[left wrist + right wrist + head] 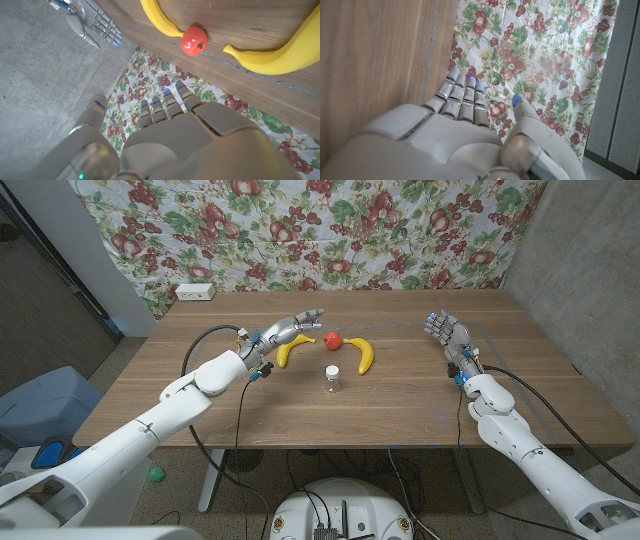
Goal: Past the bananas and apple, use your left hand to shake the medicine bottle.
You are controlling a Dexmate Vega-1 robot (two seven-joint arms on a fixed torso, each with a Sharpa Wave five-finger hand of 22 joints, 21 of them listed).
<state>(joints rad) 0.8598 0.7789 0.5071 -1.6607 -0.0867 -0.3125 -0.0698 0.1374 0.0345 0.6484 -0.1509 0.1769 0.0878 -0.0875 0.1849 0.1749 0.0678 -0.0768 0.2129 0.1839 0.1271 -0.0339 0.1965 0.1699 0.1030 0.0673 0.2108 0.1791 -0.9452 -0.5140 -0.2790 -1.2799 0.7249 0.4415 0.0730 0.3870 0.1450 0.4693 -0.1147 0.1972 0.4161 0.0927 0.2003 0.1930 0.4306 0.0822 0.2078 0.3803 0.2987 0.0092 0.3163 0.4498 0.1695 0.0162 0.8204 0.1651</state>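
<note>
Left hand (290, 330) open, empty, above the bananas (362, 356); right hand (447, 335) open.
Head view alone shows the medicine bottle (333, 377) mid-frame on the wooden table (180, 395).

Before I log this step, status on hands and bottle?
Left robot hand open, above the left banana. Right robot hand open, idle. Medicine bottle upright, untouched, nearer than the apple. Nothing blocking.

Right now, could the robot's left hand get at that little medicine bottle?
Probably yes. The left hand hovers open above one banana, and the medicine bottle stands alone on the table nearer the robot, with nothing between them.
</note>
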